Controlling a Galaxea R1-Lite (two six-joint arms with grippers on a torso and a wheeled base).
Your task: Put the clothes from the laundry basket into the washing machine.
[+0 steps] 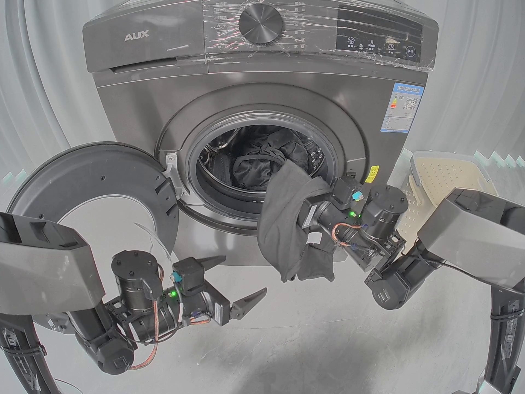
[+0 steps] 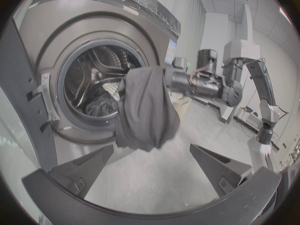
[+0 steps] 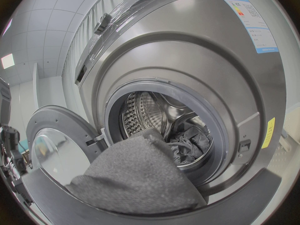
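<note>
Right gripper (image 1: pixel 305 214) clamped on grey garment (image 1: pixel 281 231); cloth drapes over and below it. Washing machine (image 1: pixel 164 99) drum mouth just ahead, dark clothes (image 1: pixel 262 157) inside. Laundry basket (image 1: pixel 443 179) behind right gripper. Left gripper (image 1: pixel 244 274) spread wide, holding nothing, just below open door (image 1: pixel 93 176).

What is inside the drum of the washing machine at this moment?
Dark clothes lie in a heap at the bottom of the drum. The grey garment hanging in front covers part of the drum, so what lies behind it cannot be seen.
</note>
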